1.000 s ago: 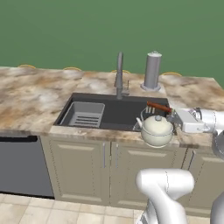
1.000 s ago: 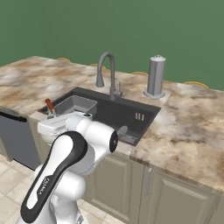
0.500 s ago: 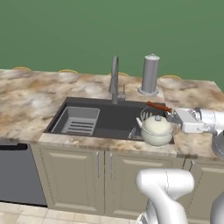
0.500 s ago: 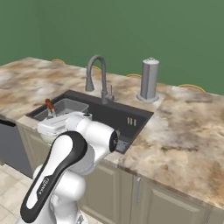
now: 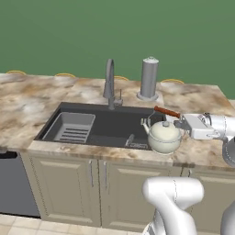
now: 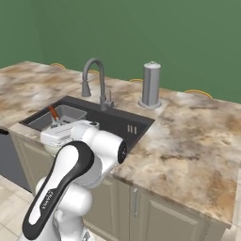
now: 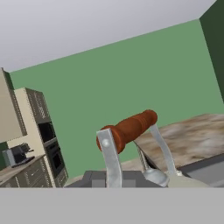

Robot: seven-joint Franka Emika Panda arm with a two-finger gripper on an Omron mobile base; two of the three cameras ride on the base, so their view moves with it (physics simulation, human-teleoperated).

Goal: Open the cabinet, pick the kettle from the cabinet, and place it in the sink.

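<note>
At the right centre of the left base view, the two-finger gripper (image 5: 182, 123) is clamped on the metal strap below the reddish-brown wooden grip of the small cream-white rounded kettle (image 5: 164, 136), which hangs by its thin wire bail over the right front corner of the dark grey rectangular sink (image 5: 105, 124). Toward the left of that basin lies the lighter grey ribbed tray insert (image 5: 71, 127). Behind it stand the grey arched faucet (image 5: 109, 83) and, to its right, a tall grey cylinder (image 5: 148, 78) on the marbled brown stone counter (image 5: 27, 102).
</note>
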